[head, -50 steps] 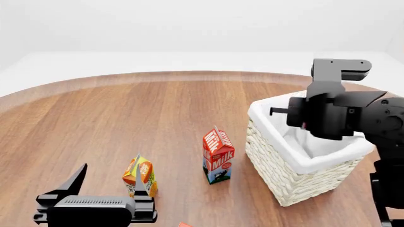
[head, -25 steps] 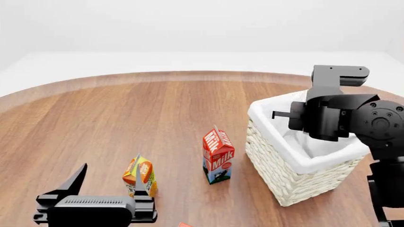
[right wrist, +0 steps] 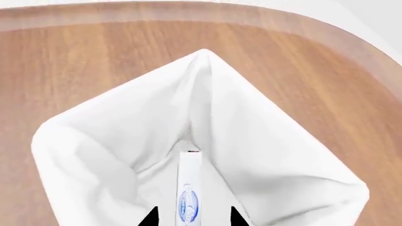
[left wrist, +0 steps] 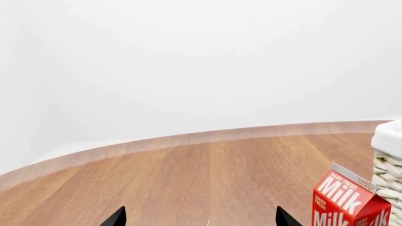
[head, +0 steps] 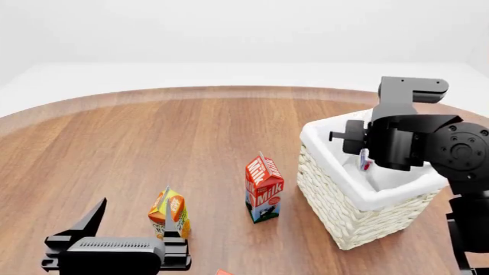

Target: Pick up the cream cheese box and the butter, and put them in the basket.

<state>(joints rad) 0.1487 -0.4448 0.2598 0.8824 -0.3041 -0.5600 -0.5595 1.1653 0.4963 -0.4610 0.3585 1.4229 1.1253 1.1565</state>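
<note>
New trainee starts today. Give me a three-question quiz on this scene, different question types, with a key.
1. True or false: the cream cheese box is over the basket's open top.
2. Which carton stands nearest the basket? A) milk carton B) orange juice carton
3. Fill in: the left gripper is ____ and holds nothing.

Key: 1 false, it shows edge-on below the right gripper's open fingertips, down inside the basket. 2 A. 3 open.
</note>
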